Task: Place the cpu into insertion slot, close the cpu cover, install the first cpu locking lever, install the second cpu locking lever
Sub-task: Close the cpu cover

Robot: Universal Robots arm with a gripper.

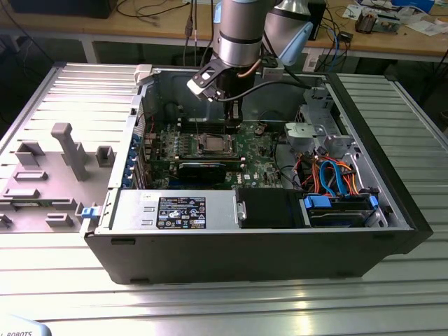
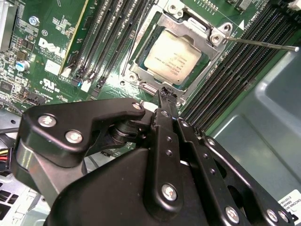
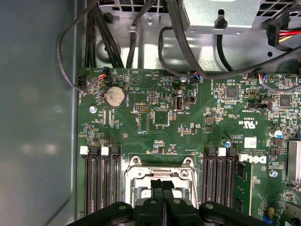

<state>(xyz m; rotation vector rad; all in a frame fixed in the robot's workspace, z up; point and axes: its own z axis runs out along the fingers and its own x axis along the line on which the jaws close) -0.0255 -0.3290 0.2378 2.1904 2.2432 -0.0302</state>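
Pincer [image 2: 167, 96] of black metal is clenched, my fingertips pressed together with nothing visible between them. It hangs just beside one edge of the square, silver-rimmed insertion slot [image 2: 129, 70]; I cannot tell whether it touches.

One flat, dull silver-grey cpu [image 2: 172, 55] lies seated in that slot. One thin, shiny steel cpu cover [image 2: 188, 22] lies down around it, its window framing the chip.

I judge the chip light, stiff and fragile underneath, best held by its edges. The cover looks stiff but thin, better pushed at its rim.

One thin steel locking lever [image 2: 263, 44] juts out from the slot's corner, unlatched. It looks springy and best taken near its free end. I cannot make out a second lever.

Beyond lie one green circuit board [image 2: 56, 28], one open grey computer case [image 1: 392, 203] and the ribbed metal desk [image 1: 210, 308].
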